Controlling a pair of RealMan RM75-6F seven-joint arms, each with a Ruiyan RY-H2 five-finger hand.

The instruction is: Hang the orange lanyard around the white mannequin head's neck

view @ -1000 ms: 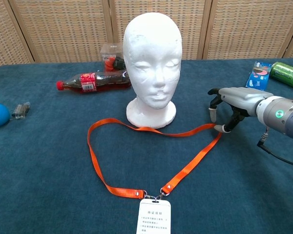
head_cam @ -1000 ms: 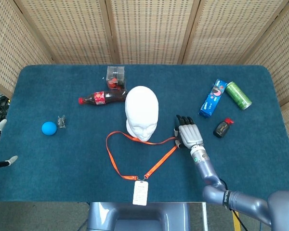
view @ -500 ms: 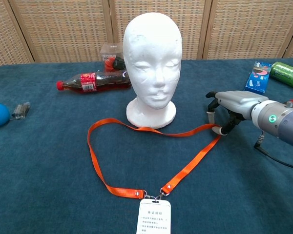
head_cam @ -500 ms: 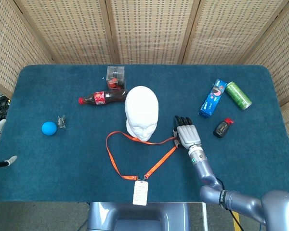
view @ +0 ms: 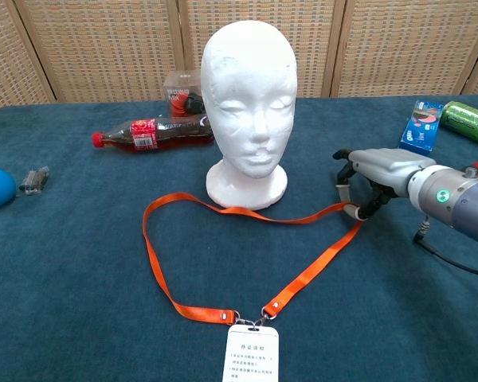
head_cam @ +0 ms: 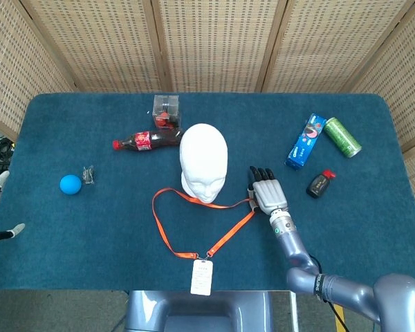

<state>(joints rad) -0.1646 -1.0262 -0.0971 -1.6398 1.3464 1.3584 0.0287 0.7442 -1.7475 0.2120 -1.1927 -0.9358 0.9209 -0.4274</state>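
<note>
Currently reaching | right hand (view: 372, 177) fingers curled at orange lanyard (view: 223, 209) bend, grasp unclear | next: pinch, lift over white mannequin head (view: 249, 103)

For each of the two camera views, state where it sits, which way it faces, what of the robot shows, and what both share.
Head view: high above, looking down on the blue table; right hand and forearm show.
Chest view: low at the near edge, facing the white foam mannequin head; right hand shows.
Shared: right hand at the flat orange lanyard, red cola bottle.
</note>
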